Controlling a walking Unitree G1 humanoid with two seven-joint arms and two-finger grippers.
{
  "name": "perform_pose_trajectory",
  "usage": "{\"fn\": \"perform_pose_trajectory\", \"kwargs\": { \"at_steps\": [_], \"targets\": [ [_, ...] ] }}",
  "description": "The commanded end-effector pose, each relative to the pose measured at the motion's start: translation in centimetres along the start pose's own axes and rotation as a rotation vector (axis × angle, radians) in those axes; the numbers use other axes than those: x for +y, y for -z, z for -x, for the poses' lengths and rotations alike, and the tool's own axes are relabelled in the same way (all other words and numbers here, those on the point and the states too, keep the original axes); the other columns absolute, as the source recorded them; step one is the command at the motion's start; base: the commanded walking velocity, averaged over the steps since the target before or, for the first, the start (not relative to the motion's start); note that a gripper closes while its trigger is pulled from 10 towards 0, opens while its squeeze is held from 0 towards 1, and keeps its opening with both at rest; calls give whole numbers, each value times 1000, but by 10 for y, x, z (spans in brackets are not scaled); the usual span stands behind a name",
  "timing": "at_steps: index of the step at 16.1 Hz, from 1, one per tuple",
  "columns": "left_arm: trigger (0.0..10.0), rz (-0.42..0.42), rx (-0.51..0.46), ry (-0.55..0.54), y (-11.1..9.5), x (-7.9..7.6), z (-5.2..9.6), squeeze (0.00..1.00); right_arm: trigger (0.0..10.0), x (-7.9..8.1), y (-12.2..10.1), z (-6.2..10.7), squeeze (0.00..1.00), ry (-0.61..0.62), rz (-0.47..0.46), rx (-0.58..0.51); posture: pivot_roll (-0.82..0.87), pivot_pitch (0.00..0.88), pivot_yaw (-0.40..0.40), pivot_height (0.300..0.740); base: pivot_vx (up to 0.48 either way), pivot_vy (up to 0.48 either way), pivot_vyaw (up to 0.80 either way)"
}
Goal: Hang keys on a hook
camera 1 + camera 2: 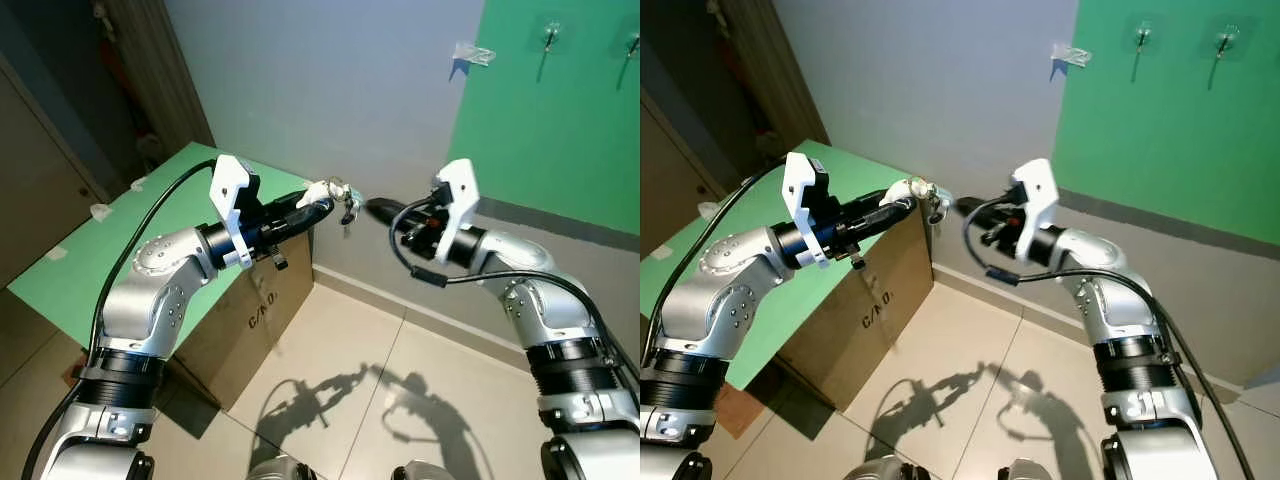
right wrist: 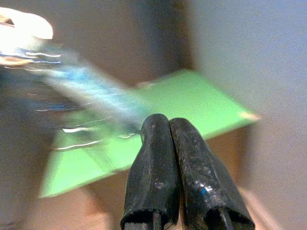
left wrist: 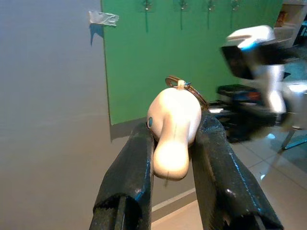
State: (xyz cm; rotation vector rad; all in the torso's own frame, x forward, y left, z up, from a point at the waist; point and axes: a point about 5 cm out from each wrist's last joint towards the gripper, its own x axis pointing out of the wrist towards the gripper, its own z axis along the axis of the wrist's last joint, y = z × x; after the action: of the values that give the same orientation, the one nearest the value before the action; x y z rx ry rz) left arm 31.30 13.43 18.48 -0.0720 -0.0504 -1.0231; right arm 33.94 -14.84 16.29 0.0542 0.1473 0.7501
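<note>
Cream key fob (image 3: 173, 129) clamped in left pincer (image 3: 175, 143).

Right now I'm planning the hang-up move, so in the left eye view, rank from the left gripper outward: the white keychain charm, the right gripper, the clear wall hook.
1. White keychain charm, clamped in the left gripper.
2. Right gripper, just beyond the keys, fingers together.
3. Clear wall hook, high on the green panel.

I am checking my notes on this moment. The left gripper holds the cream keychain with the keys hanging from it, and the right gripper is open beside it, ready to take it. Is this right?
Not quite. The right gripper is shut with nothing in it: the right wrist view shows its two fingers pressed together. The rest holds: the left gripper grips the cream keychain, the keys hang from it, and the right gripper is beside it.
</note>
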Motion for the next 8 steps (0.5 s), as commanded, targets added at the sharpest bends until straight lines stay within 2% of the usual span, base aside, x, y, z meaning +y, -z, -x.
{"fn": "perform_pose_trajectory", "kwargs": {
  "at_steps": [1, 8],
  "targets": [
    [0, -31, 6, 11, -4, 0, -2, 0, 10000, -19, -9, 5, 1000, 128, 66, -14, -173, 26, 109, 740, 0, 0, 0],
    [0, -29, 7, 12, -5, 1, -2, 0, 10000, -19, -6, 8, 1000, 74, 62, -11, -172, 33, 112, 740, 0, 0, 0]
  ]
}}
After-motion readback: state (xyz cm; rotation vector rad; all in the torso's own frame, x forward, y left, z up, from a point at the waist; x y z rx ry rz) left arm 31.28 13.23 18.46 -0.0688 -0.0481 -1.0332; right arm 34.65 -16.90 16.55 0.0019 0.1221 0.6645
